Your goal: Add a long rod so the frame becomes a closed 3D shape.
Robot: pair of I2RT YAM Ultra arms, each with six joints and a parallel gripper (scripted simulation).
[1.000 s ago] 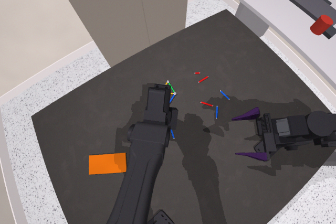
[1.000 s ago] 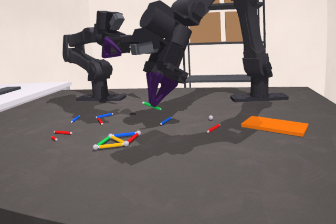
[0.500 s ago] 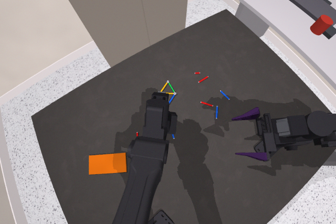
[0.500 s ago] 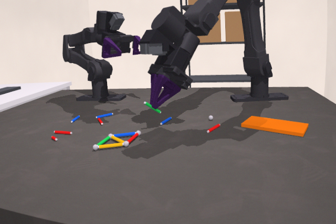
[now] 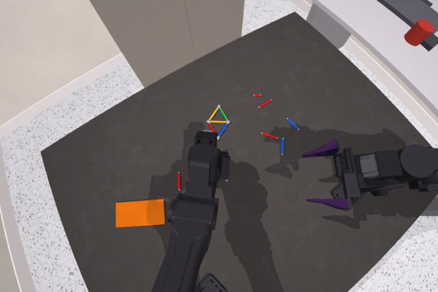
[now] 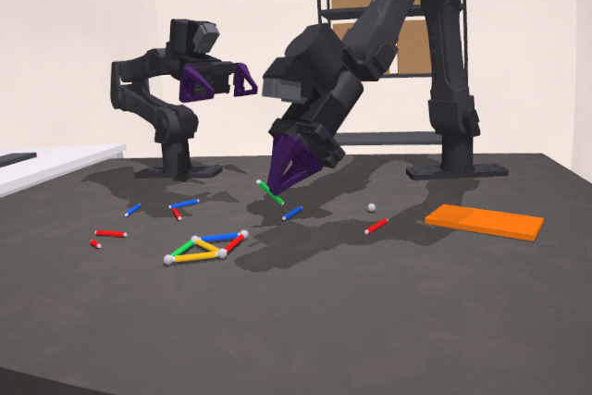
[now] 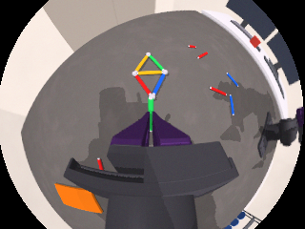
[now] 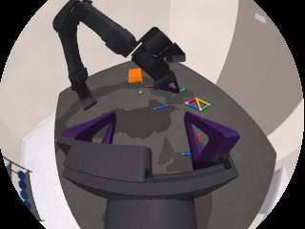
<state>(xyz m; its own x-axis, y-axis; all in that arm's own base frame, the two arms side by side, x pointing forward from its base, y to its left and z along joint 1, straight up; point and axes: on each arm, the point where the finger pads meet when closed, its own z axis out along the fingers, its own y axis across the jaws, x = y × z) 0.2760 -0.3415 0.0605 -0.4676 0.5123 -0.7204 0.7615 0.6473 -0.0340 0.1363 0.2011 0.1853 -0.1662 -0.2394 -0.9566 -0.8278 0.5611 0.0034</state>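
Observation:
The frame (image 5: 218, 121) lies flat on the dark table, two triangles of yellow, green, red and blue rods joined by steel balls; it also shows in the exterior view (image 6: 206, 247). My left gripper (image 6: 275, 187) is shut on a long green rod (image 6: 269, 191) and holds it above the table, just short of the frame. In the left wrist view the green rod (image 7: 152, 114) points at the frame's nearest ball. My right gripper (image 5: 319, 177) is open and empty, raised off to the side.
Loose red and blue rods (image 5: 269, 135) lie scattered beside the frame. One red rod (image 5: 178, 180) lies near the orange block (image 5: 139, 213). A loose steel ball (image 6: 371, 207) and a blue rod (image 6: 291, 213) lie near my left arm.

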